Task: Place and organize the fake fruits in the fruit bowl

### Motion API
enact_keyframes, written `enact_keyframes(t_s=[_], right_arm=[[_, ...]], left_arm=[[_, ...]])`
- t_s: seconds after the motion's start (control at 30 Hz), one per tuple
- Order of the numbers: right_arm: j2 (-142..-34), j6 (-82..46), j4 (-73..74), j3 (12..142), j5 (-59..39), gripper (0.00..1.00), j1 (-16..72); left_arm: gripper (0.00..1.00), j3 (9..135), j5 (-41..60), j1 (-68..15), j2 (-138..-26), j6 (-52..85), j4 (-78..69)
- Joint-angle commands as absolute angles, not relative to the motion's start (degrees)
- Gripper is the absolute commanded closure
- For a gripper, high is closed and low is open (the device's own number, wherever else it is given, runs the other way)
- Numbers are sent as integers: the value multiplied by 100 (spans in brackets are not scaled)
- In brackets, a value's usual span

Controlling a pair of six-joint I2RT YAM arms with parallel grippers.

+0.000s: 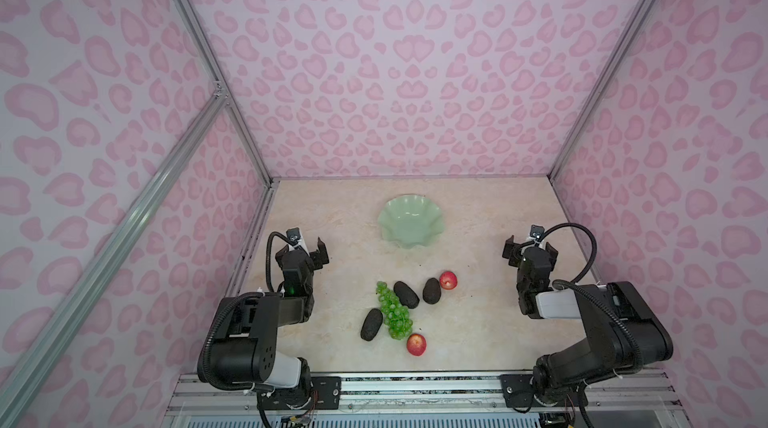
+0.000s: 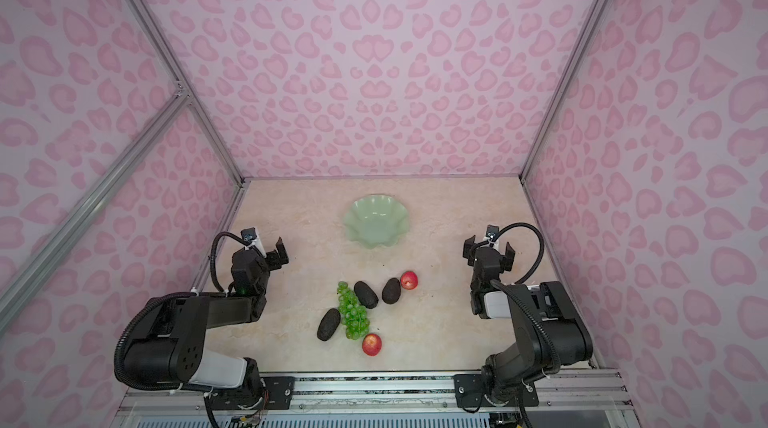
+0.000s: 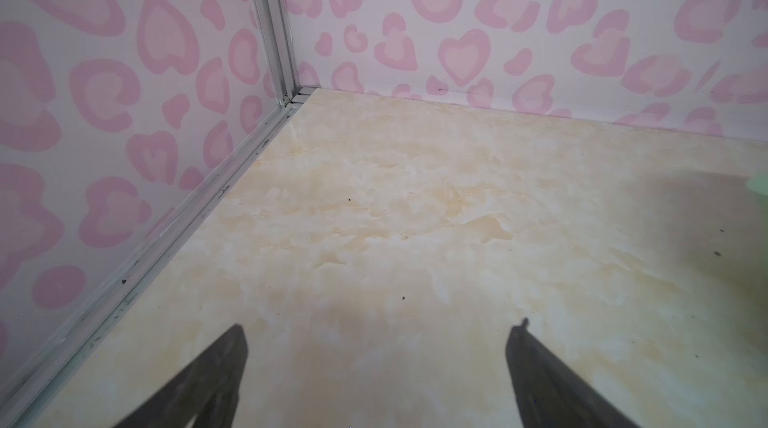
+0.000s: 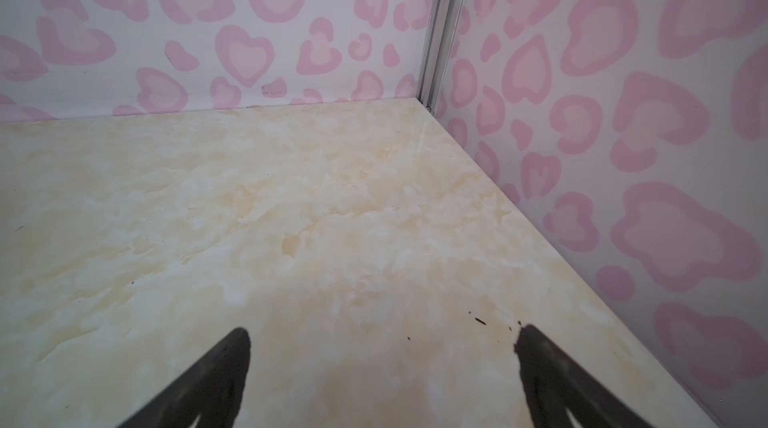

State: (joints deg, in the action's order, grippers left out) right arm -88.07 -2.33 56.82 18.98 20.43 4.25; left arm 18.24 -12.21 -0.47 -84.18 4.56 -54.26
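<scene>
Both top views, fruit: grapes [image 1: 392,313], three avocados [image 1: 406,294] and two apples [image 1: 448,280] are lying lower centre on the table [image 1: 478,322].
Bowl: fruit bowl [image 1: 410,220] is sitting mid-frame above them, well apart.
Claws: left gripper [image 1: 306,246] and right gripper [image 1: 530,246] are hovering at the sides, spread wide, gripping nothing.
Left wrist: parted fingers [image 3: 232,363] are hanging over the table; the fruit bowl [image 3: 760,186] rim is just showing.
Right wrist: parted fingers are hanging over the table beside the wall [image 4: 623,114].

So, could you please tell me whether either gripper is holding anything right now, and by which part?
Nothing is held: the left gripper and the right gripper both stand open and empty.
</scene>
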Motion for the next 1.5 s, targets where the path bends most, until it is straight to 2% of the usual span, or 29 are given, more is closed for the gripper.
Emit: enact_keyframes(t_s=[0.0,1.03,1.1,1.23,1.33,1.37,1.43,1.47], right_arm=[[-8805,-290,5586,1925,1959,0,381],[-8798,-323,5588,1919,1802,0,324],[-8722,-265,5730,1917,1962,0,348],[-7518,-836,1894,3485,2152,0,431],[-7122,-1998,608,4289,2096,0,450],[-7039,-2292,336,4415,1817,0,407],[-6900,-2324,130,4437,604,1,308],[-6838,-2320,93,4386,241,4,320]], left_arm=[[2,1841,-1222,-44,-8426,429,-5660],[3,1847,-1198,-35,-8412,448,-5664],[0,1867,-1239,-35,-8316,451,-5565],[1,2454,-1440,-68,-7078,726,-3491],[0,2767,-1411,-70,-5947,1259,-2102],[0,2840,-1345,-66,-5619,1396,-1731],[1,3026,-1223,-57,-4993,1637,-815],[1,3095,-1218,-61,-4772,1733,-455]])
